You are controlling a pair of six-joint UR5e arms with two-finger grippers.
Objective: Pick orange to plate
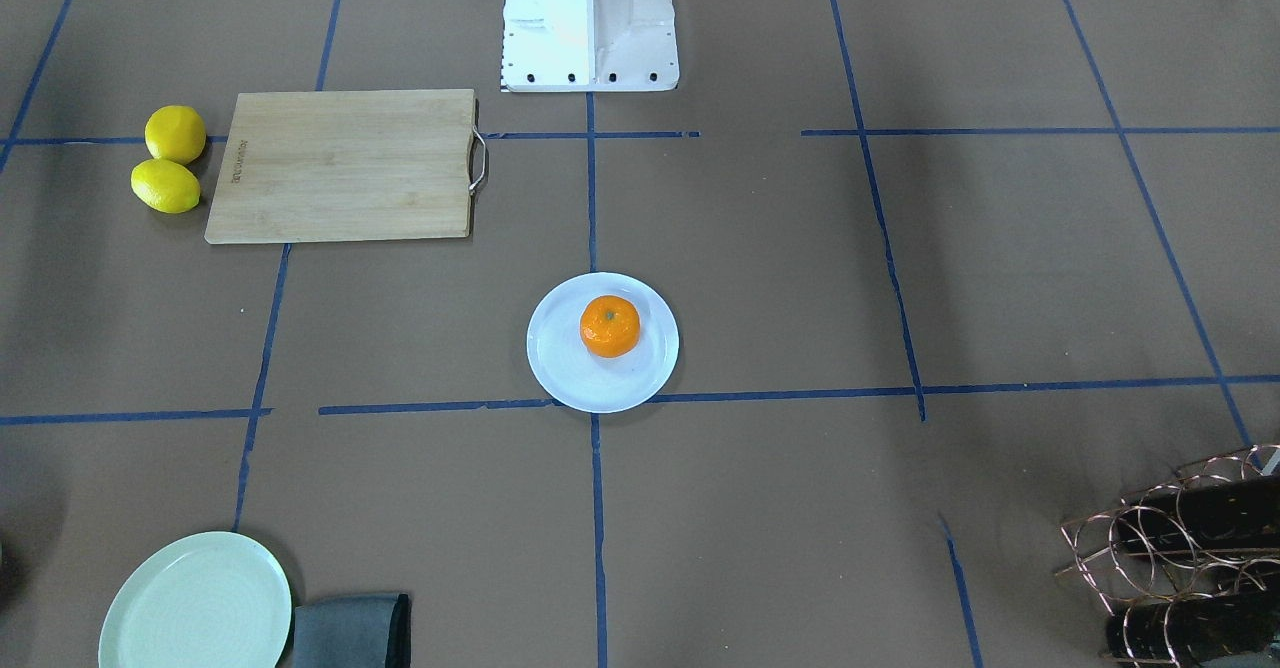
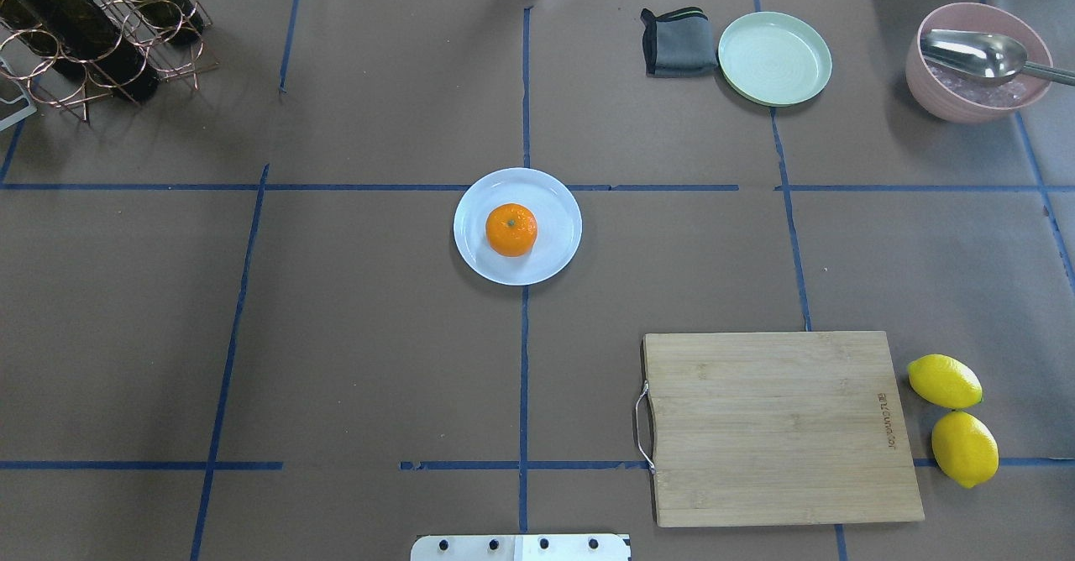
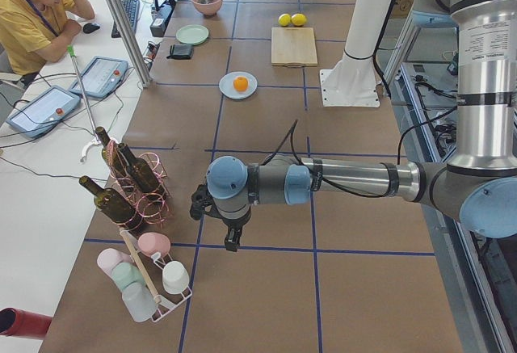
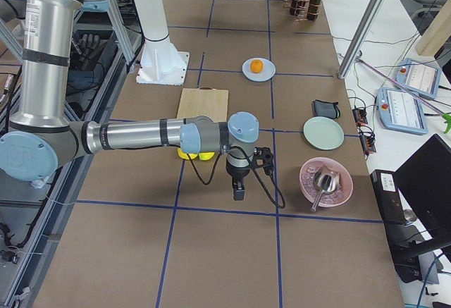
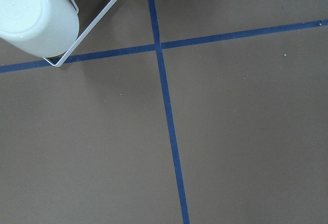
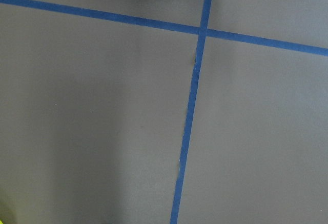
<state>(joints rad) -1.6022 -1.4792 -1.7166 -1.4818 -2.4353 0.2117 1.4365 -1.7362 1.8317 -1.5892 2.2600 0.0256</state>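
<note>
Brown paper, marked into squares with blue tape, covers the table (image 2: 336,334). Near its middle the orange (image 2: 511,229) is seen resting on the plate (image 2: 561,200), stem dimple up, inside the rim and a little off the plate's centre. The task is therefore judged as good as done: the fruit lies where it is wanted, and no carrying step is left.

Neither arm is near it. The left gripper (image 3: 233,240) is held well above bare paper at the table's left end, just beside a cup rack (image 3: 153,276). The right gripper (image 4: 239,189) is held likewise at the right end, near a pink bowl (image 4: 324,181). Both are shown only in the side views, and no fingers are caught by the wrist cameras, so it cannot be told whether the fingers are spread or closed. Nothing is seen to be carried by either.

No fresh grasp is judged to be needed next; at most the arms are to be kept clear of the plate so that the orange is not knocked.

Other things are set well apart from the plate: a cutting board (image 2: 781,427) with two lemons (image 2: 944,381) beside it, a mint-green plate (image 2: 774,57) touching a folded grey cloth (image 2: 676,40), and a wire rack of bottles (image 2: 92,32). Nothing is seen standing close to the plate.
</note>
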